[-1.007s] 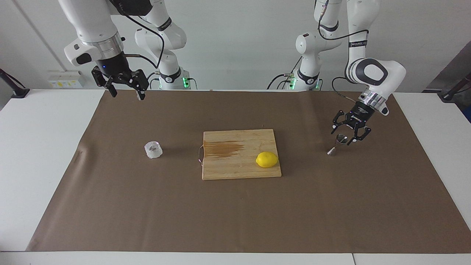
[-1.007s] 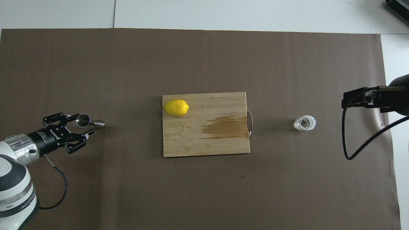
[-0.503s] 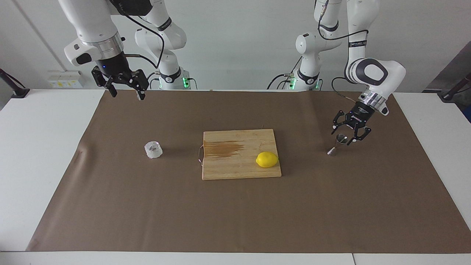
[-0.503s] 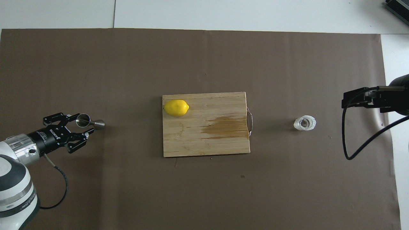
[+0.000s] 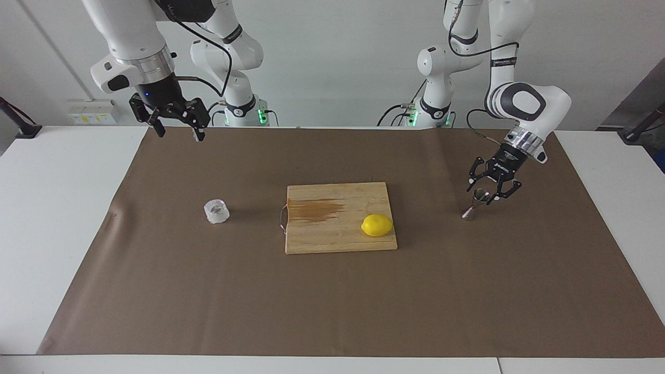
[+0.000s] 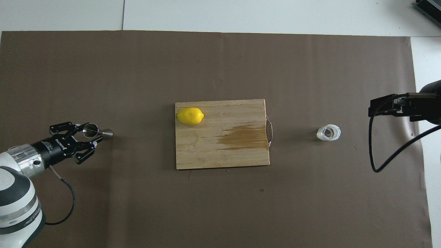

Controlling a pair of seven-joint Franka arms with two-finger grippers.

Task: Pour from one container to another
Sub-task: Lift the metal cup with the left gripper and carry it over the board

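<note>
Left claw point(image 5: 487, 190) sits low over the steel jigger point(image 5: 475, 203) at the left arm's end of the worktop point(image 5: 62, 218). Fingers spread, one to each side of the jigger's upper cup; in the overhead view the cup's rim lies between the two fingertips. Contact not confirmed: the fingers look just clear of the metal, though the facing view is too coarse at this spot to be sure. The jigger stands upright on the brown mat point(image 5: 332, 301), slightly tilted in appearance from the camera angle.

Right claw point(image 5: 176, 130) hangs high over the mat near its side edge, at the right arm's end, fingers apart and carrying nothing. This arm waits.

Faceted glass tumbler point(image 5: 216, 211) stands upright on the mat toward the right arm's end, well apart from both claws. Contents not readable.

Wooden cutting board point(image 5: 332, 234) lies mid-mat between tumbler and jigger, its metal handle point(image 5: 282, 218) facing the tumbler. A dark wet-looking stain point(image 5: 317, 209) spreads across the board near the handle end. Lemon point(image 5: 377, 225) rests on the board at the corner toward the jigger, farther from the robots than the stain.
</note>
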